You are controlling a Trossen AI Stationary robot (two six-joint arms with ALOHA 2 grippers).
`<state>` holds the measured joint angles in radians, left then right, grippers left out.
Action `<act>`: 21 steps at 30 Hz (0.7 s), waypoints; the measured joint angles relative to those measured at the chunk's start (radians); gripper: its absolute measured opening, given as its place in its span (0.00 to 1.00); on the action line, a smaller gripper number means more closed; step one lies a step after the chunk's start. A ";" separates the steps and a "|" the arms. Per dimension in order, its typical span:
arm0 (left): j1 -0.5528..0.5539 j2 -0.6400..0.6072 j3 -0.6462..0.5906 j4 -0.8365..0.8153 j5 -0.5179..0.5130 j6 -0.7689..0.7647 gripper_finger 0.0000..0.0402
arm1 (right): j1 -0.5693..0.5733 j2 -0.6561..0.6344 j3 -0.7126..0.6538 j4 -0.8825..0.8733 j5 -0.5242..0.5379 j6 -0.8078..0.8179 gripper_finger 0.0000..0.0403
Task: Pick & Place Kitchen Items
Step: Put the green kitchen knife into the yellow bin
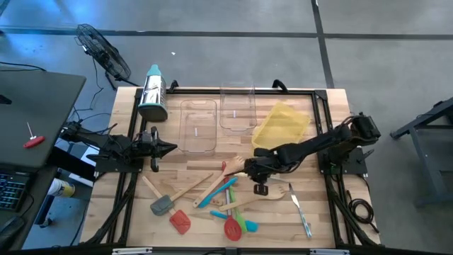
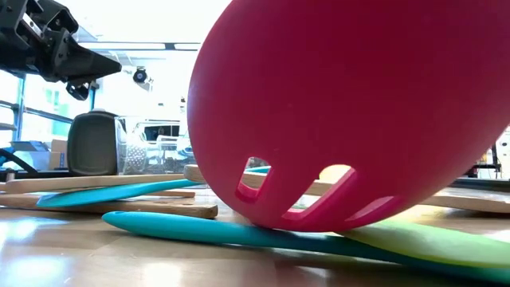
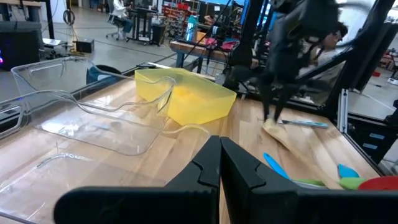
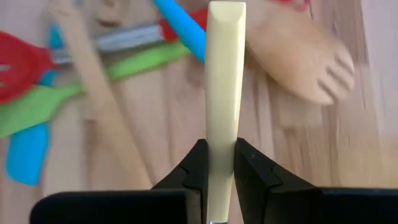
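Several utensils lie in a pile on the wooden table's near middle: a grey spatula (image 1: 161,205), a red spatula (image 1: 180,222), a red slotted spoon (image 1: 232,228) that fills the low view (image 2: 351,104), teal (image 1: 212,193) and green (image 1: 241,212) ones, a wooden fork (image 1: 279,191) and a metal knife (image 1: 301,212). My right gripper (image 1: 248,170) is over the pile's far side, shut on a pale-handled utensil (image 4: 225,74). My left gripper (image 1: 170,149) is shut and empty at the table's left. My right gripper pinches the utensil's flat handle (image 4: 221,140) between its two fingers, one on each side. The handle lies along the fingers and sticks out past their tips to its squared end (image 4: 227,9). The fingers slant down from the table's right, over the pile.
Two clear trays (image 1: 198,126) (image 1: 237,106) and a yellow tray (image 1: 282,126) stand at the table's far middle. A steel box grater with a teal top (image 1: 152,95) stands at the far left. Black frame rails run along the table's sides.
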<state>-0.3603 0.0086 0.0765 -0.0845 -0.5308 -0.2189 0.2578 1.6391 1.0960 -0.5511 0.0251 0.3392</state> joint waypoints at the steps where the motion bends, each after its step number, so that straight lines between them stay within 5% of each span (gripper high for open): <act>1: 0.000 0.000 0.000 0.000 0.000 0.000 0.00 | 0.005 -0.010 0.016 -0.025 0.019 -0.003 0.10; 11: 0.000 0.000 0.000 0.000 -0.002 0.005 0.00 | -0.037 -0.202 0.124 -0.497 0.301 -0.044 0.10; 21: 0.000 0.000 0.000 0.000 -0.003 0.006 0.00 | -0.225 -0.221 0.124 -0.622 0.551 -0.373 0.10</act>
<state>-0.3599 0.0090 0.0765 -0.0849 -0.5343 -0.2132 0.0331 1.4177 1.2195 -1.1726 0.5763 -0.0336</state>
